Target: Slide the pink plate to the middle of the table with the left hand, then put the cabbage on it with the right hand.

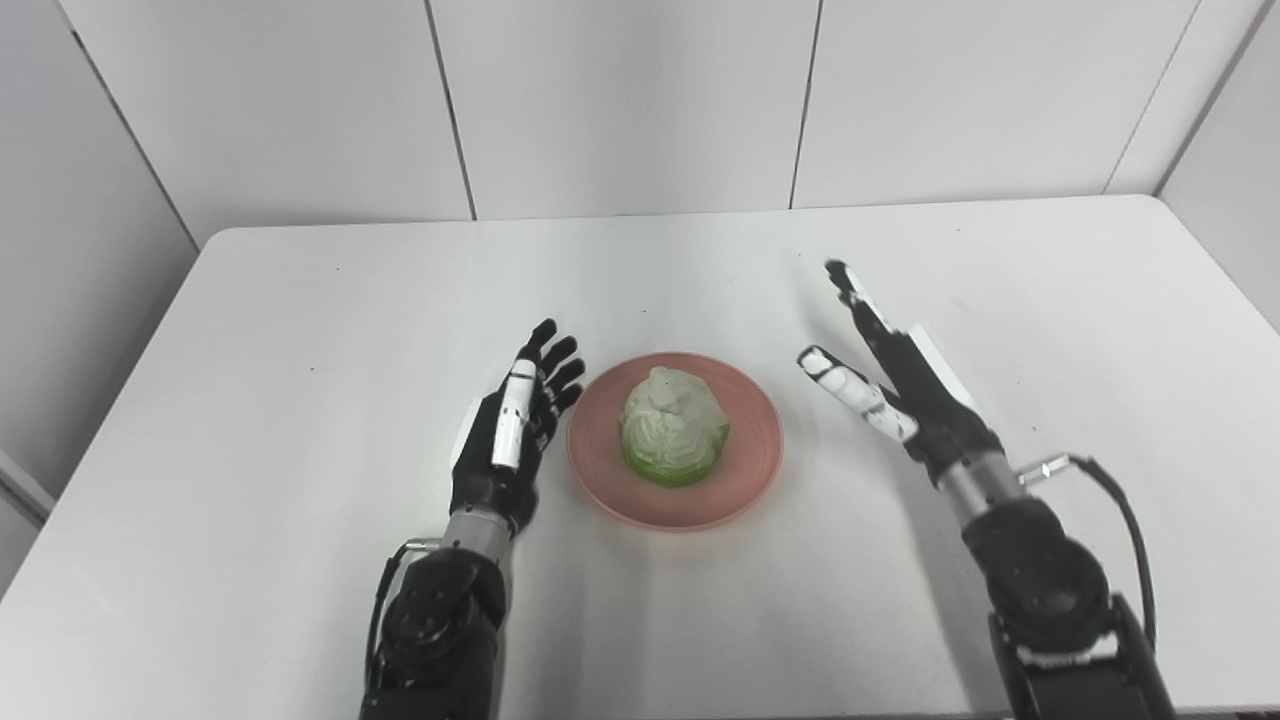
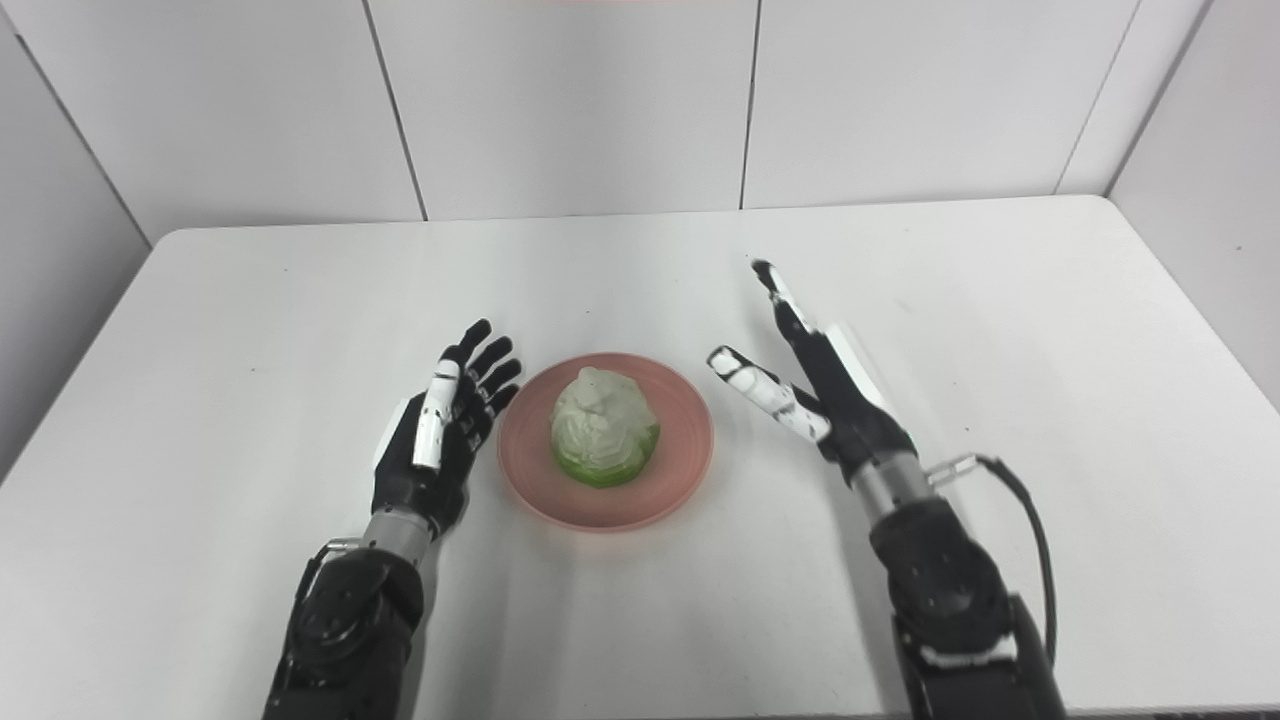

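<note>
Nearest to us were our two black forearms, rising from the near edge of the white rectangular table (image 1: 300, 300). Our left hand (image 1: 510, 430), black with a white thumb, stood on its edge just left of the round pink plate (image 1: 750, 450), its fingers (image 1: 555, 360) straight, fanned apart and holding nothing; whether the fingertips touched the rim we could not tell. That plate lay flat near the middle of the table, between our two hands. On it sat the pale green-and-white cabbage (image 1: 673, 425), whitish on top and brighter green along its near side, close to the plate's centre. Our right hand (image 2: 820, 390) was to the right of the plate and clear of it, spread wide and empty, its long fingers pointing far and leftward while the white thumb (image 2: 765, 392) reached toward the plate. White wall panels (image 1: 620, 100) closed the far side.
</note>
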